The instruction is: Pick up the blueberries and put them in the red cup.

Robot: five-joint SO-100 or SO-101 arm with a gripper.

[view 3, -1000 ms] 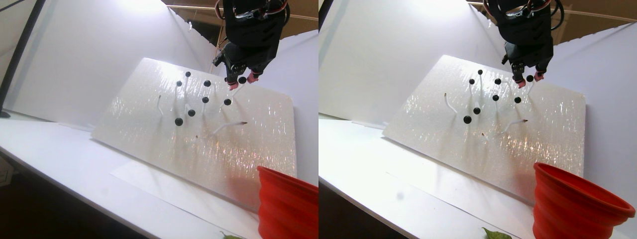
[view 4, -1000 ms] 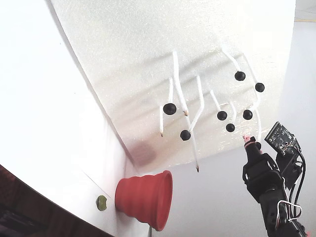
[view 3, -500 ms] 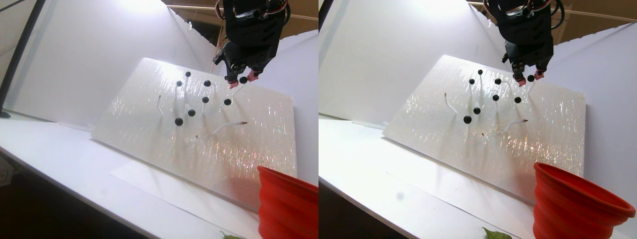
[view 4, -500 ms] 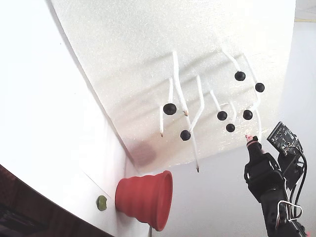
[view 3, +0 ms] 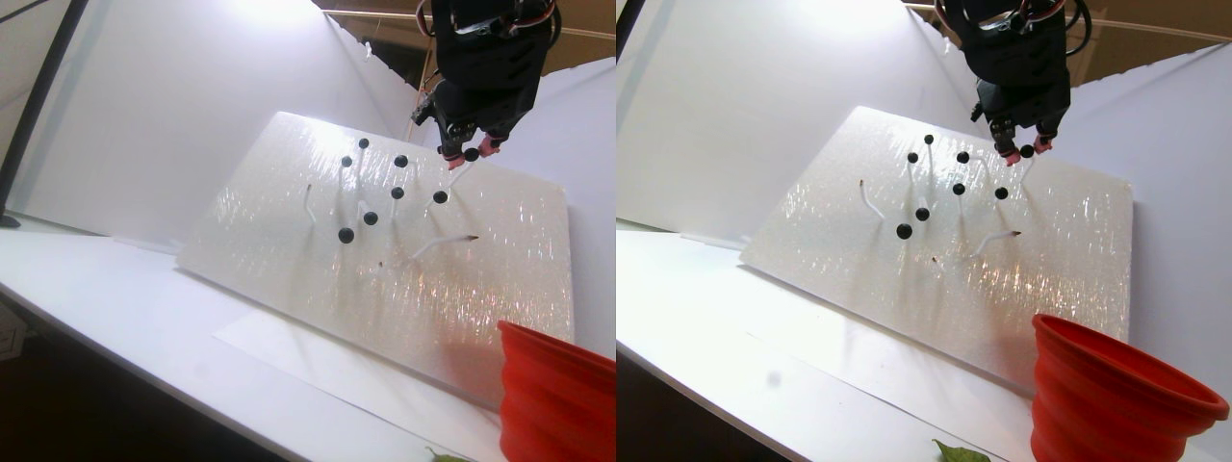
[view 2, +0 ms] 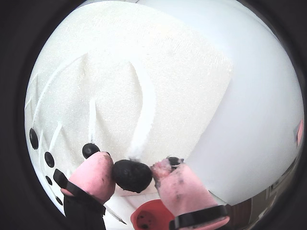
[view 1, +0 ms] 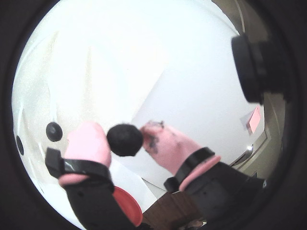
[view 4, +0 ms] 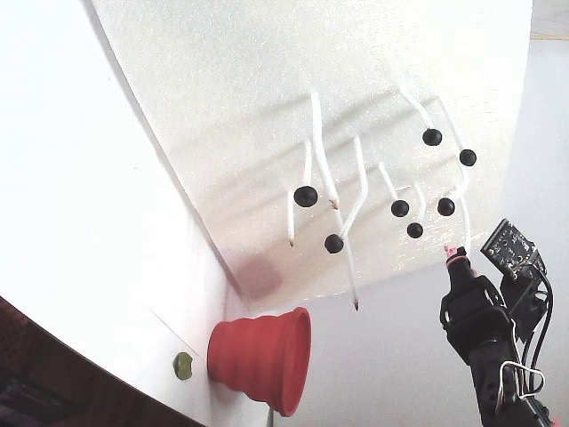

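Pink-tipped fingers [view 2: 133, 178] are clenched on one black blueberry [view 2: 132, 176] — both pads touch it, one on each side, in both wrist views. A white stem [view 2: 144, 115] runs from that berry up across the white foam board [view 2: 182, 81].

The other blueberries [view 3: 370, 218] stand on their stems to the left of the fingers in the stereo pair view, the nearest one [view 3: 440, 197] just below and beside the tips; in a wrist view [view 2: 90, 150] one sits just beside the left pad, apart from it.

To the right of the fingers in the stereo pair view the board is bare out to its right edge, and beyond it lies plain white wall. Below the fingers the board slopes down to the white desk [view 3: 115, 289].

The red cup [view 3: 553, 395] stands on the desk well below the fingers and to their right, at the board's lower corner, mouth open — in a wrist view its rim [view 2: 148, 218] shows directly beneath the held berry.

A green leaf [view 3: 958, 452] lies just left of the cup.
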